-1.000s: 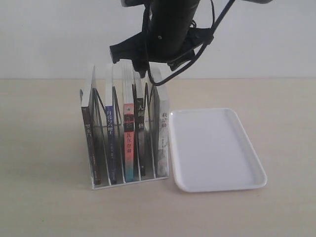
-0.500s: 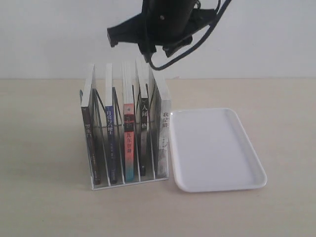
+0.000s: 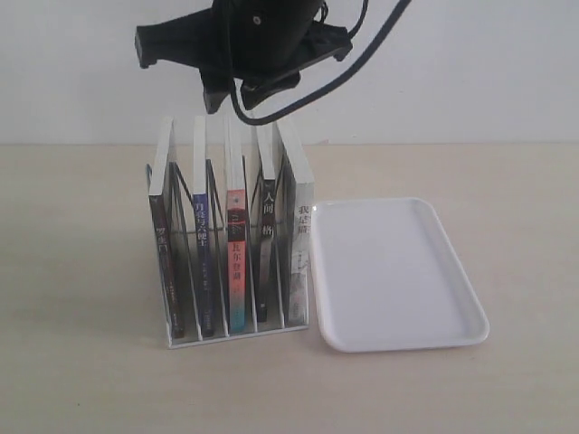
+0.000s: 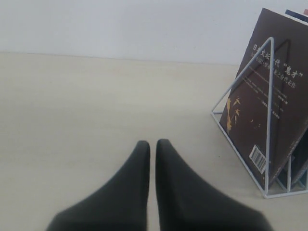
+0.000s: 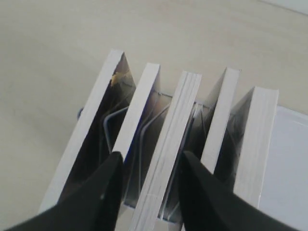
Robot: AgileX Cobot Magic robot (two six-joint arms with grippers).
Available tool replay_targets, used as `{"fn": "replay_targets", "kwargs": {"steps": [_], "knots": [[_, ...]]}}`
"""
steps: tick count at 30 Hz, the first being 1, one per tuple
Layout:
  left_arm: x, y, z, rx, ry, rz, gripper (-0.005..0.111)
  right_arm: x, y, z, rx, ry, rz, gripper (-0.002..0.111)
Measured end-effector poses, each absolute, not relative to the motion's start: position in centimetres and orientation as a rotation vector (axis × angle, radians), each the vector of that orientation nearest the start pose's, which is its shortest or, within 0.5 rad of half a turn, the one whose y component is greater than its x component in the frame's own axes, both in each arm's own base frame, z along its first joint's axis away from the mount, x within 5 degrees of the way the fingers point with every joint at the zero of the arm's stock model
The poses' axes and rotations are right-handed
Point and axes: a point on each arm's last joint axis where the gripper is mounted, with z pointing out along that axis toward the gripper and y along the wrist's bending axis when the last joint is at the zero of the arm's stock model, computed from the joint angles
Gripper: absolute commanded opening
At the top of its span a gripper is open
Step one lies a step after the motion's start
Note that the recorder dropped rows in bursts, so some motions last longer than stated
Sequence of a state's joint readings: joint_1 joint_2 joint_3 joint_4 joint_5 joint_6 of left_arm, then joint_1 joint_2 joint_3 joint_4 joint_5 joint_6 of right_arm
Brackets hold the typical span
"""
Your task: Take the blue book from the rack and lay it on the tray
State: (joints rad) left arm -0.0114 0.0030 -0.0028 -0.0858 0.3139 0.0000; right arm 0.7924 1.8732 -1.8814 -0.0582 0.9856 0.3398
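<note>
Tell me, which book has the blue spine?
The second book from the left in the exterior view; the other spines are black, red-and-teal or pale.

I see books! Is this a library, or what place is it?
Likely a robot test bench, not a library: plain table, blank white wall, one small rack of books, robot arm overhead.

Glossy white plastic tray [image 3: 389,271], matt wood-grain table [image 3: 72,271]

Fig.: rack [image 3: 237,334] on table [image 3: 81,271], w/ five books upright, one per slot; blue book [image 3: 203,237] 2nd from L. Tray [image 3: 389,271] flat on table, just R of rack. Right gripper [image 5: 150,161] above the books' top edges.
</note>
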Motion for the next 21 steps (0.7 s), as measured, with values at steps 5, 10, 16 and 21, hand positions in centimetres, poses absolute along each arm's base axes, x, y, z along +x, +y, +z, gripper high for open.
{"fn": "replay_targets", "kwargs": {"steps": [5,10,16,21], "knots": [[5.4,-0.3,18.6,-0.044,1.797,-0.09,0.005,30.6,30.4,34.1,-0.588,2.491,0.38,0.037],[5.4,-0.3,18.6,-0.044,1.797,-0.09,0.005,30.6,30.4,33.7,-0.583,2.512,0.37,0.037],[5.4,-0.3,18.6,-0.044,1.797,-0.09,0.005,30.6,30.4,33.7,-0.585,2.519,0.364,0.037],[5.4,-0.3,18.6,-0.044,1.797,-0.09,0.005,30.9,30.7,32.8,-0.589,2.538,0.349,0.037]]}}
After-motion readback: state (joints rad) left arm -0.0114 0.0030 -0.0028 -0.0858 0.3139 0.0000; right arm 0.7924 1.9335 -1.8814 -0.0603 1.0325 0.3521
